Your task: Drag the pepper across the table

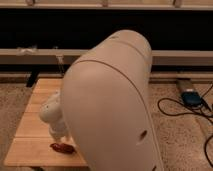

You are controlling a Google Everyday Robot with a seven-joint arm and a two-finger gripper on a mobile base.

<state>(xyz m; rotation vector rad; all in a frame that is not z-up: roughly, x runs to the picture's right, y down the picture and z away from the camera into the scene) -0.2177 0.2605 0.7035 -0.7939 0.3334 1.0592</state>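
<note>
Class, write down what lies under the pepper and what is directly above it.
The pepper lies on the light wooden table; the gripper hangs just above it. The big white arm covers the table's right part, so whatever lies there cannot be seen.

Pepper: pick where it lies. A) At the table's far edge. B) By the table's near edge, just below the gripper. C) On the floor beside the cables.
B: the pepper lies by the near edge of the table, with the gripper just above it, left of the white arm housing.
</note>
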